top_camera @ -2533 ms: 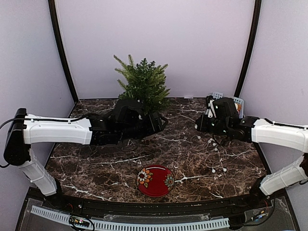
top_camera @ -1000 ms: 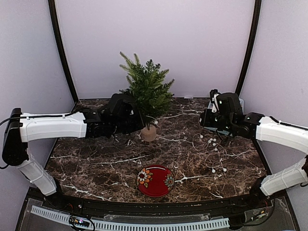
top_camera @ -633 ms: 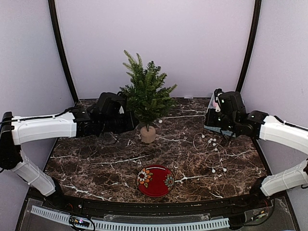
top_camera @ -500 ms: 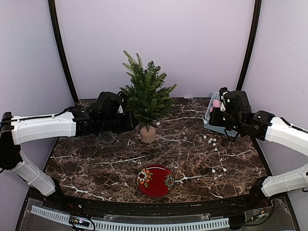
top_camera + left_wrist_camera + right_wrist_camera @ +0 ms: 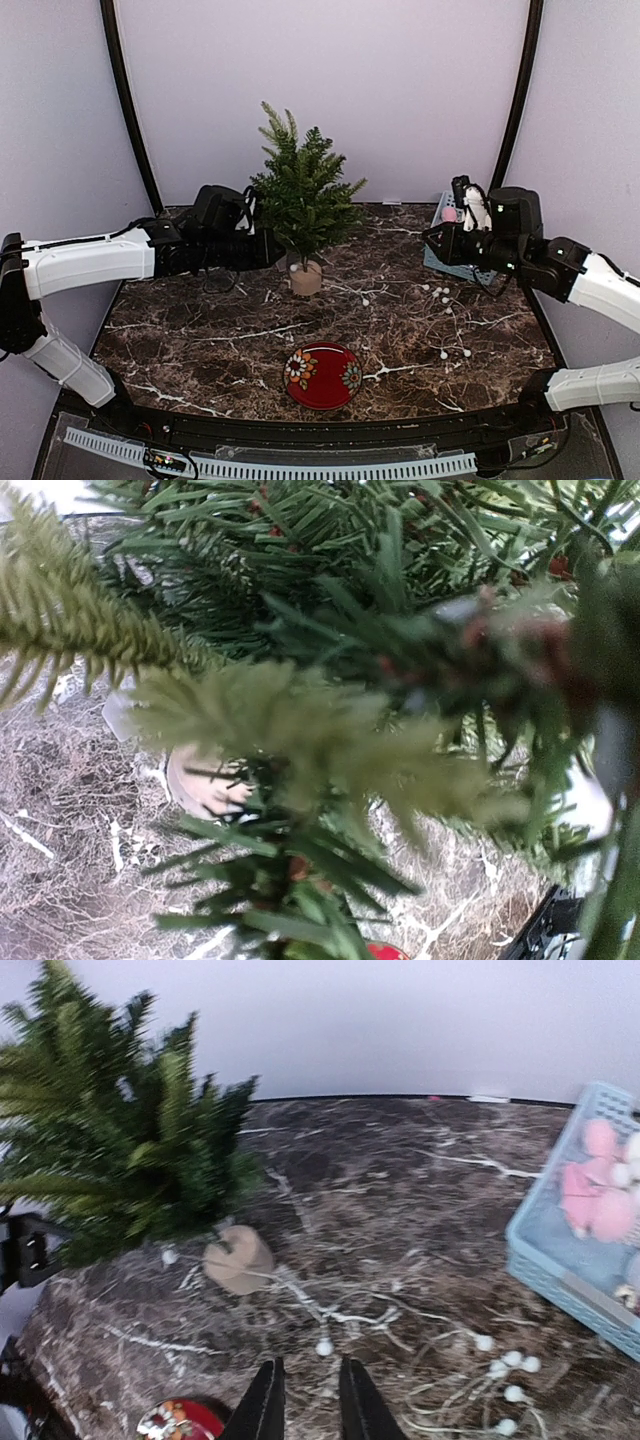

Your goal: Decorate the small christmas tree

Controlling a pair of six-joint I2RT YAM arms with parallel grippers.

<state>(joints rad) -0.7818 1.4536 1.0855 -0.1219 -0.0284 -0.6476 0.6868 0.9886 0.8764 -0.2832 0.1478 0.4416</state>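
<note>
The small christmas tree (image 5: 303, 190) stands upright at the back centre on its light-wood stump (image 5: 305, 279). My left gripper (image 5: 268, 250) reaches into its lowest branches from the left. Needles fill the left wrist view and hide the fingers, and the grip looks shut on the tree. A white bead garland (image 5: 440, 312) lies loose on the marble to the right, one strand trailing toward the stump (image 5: 238, 1258). My right gripper (image 5: 308, 1405) hovers above that garland, its jaws a little apart with nothing between them. In the top view it (image 5: 430, 240) hangs right of the tree.
A light blue basket (image 5: 560, 1270) holding pink ornaments (image 5: 590, 1195) sits at the back right, just behind my right arm. A red floral plate (image 5: 323, 375) lies near the front centre. Purple walls close in the dark marble table (image 5: 200, 340).
The right gripper rose and drew back to the right off the garland, and its jaws parted slightly. The left arm eased left while the tree shifted slightly right and now stands straighter.
</note>
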